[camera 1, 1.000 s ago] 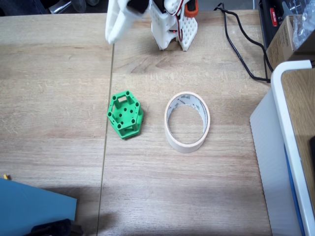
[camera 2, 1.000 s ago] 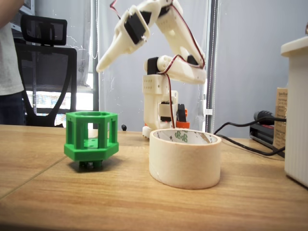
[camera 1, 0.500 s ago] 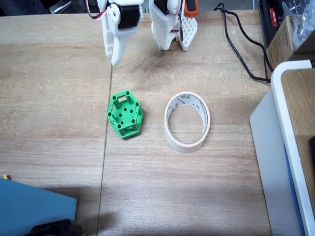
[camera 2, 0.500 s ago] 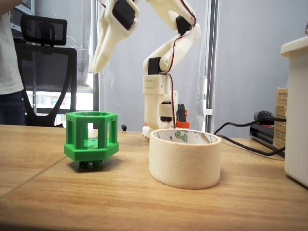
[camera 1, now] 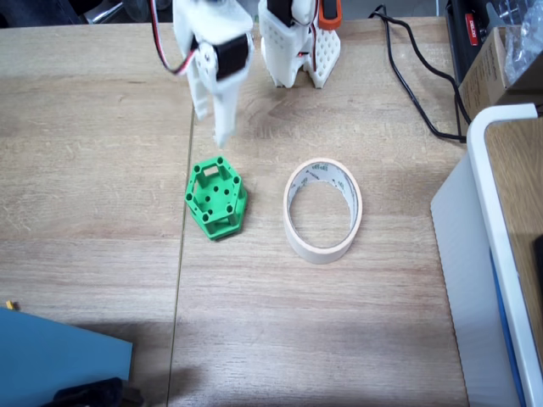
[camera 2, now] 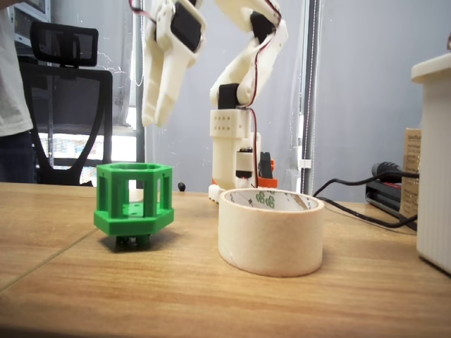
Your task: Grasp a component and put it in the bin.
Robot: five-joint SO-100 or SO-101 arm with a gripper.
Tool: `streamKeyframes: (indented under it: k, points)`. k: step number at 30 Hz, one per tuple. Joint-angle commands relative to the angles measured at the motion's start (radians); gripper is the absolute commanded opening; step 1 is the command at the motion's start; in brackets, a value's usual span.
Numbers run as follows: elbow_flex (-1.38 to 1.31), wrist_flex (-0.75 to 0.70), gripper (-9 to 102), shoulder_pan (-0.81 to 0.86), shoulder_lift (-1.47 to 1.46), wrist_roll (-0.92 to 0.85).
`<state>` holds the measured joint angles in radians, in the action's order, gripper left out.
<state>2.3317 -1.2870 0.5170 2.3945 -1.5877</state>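
Note:
The green hexagonal component (camera 1: 216, 200) stands on the wooden table, left of the cream tape ring that serves as the bin (camera 1: 321, 249). In the side fixed view the component (camera 2: 134, 204) sits left of the bin (camera 2: 271, 236), which has nothing inside it. My white gripper (camera 1: 212, 127) hangs just behind the component, pointing down. In the side fixed view the gripper (camera 2: 156, 124) is above the component's top and a little behind it, clear of it. Its fingers are slightly parted and hold nothing.
A large white-edged box (camera 1: 492, 170) fills the right side. A black cable (camera 1: 416, 93) runs across the back right. The arm's base (camera 1: 297, 51) stands at the back centre. A blue object (camera 1: 59, 356) lies at the front left. A chair (camera 2: 67, 105) and a person (camera 2: 10, 84) are behind the table.
The gripper has swung forward and down from near the base to just behind and above the component. Its fingers have parted slightly. Component and bin have not moved.

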Motion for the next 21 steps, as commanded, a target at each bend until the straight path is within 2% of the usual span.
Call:
streamKeyframes:
  k: [1,13,21]
  points:
    - [-0.061,0.012,17,-0.008,-0.097,-0.006]
    - [-0.298,0.012,17,-0.008,-0.219,0.002]
    - [-0.342,0.012,17,-0.008,-0.368,-0.006]
